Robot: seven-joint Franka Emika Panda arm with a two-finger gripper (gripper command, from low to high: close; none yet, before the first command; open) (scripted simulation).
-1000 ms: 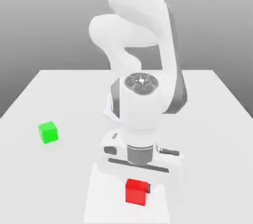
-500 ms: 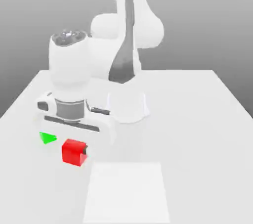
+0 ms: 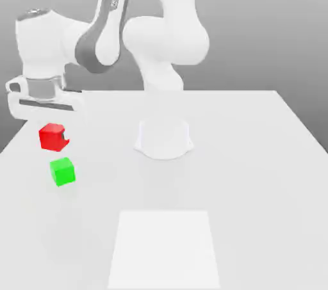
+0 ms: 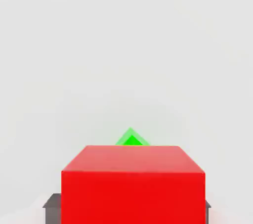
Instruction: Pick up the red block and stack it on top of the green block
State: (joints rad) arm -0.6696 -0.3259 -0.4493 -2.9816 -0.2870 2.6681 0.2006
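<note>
While the arm carries its load over the exterior view's left side of the table, you should note the following.

Table (image 3: 256, 173): white surface; it bears a paler square patch (image 3: 165, 249) near the front edge and the arm's round base (image 3: 164, 138) toward the middle.

Arm (image 3: 109, 20): Franka Panda, reaching from the base out to the exterior view's left, wrist pointing down.

Gripper (image 3: 54, 136): closed narrowly on the red block, dark finger pads showing at both of its sides in the hand view. You hold it clear of the table.

Red block (image 3: 52, 137): gripped in the air, above the green block and a little to the exterior view's left of it, not touching it. In the hand view it covers most of the green block.

Green block (image 3: 63, 171): resting on the table, seemingly turned relative to the red block, since only a corner peeks past the red face in the hand view.

Risk: if you lower now, my judgement is that the offset and the differing rotation could land the red block on an edge, so it tips or knocks the green block aside. Releasing too high would cause a bounce.

Containers: none in view; nothing to report inside any.
</note>
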